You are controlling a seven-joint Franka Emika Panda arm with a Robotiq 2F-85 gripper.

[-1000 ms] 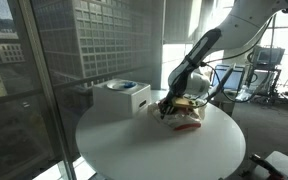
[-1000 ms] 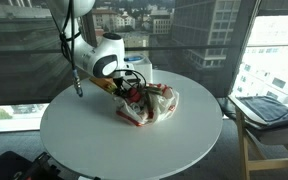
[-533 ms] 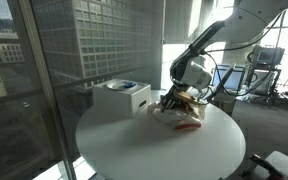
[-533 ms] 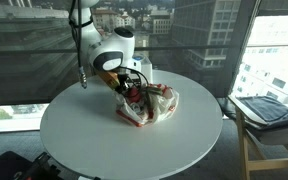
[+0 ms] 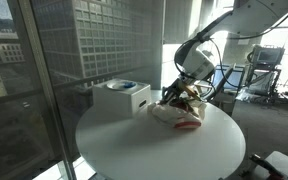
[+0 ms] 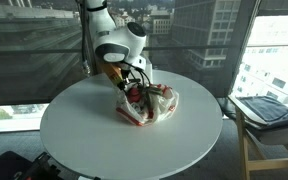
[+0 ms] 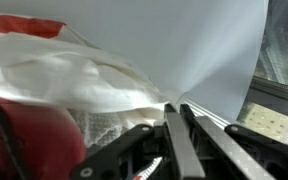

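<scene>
A crumpled white plastic bag with red print lies on the round white table. My gripper stands over the bag's far left edge. In the wrist view the gripper has its two fingers pressed together, and a thin fold of the bag runs into their tips. The bag's edge is drawn up toward the gripper. What the bag holds is partly visible, including something red.
A white box with a blue item on top stands on the table next to the bag. A pale speckled block shows at the wrist view's right. Glass walls surround the table. A chair holding a dark pad stands beside it.
The arm has risen and straightened, and the gripper has moved up a little with the bag's edge pinched, so that edge is lifted. The jaws have stayed shut.
</scene>
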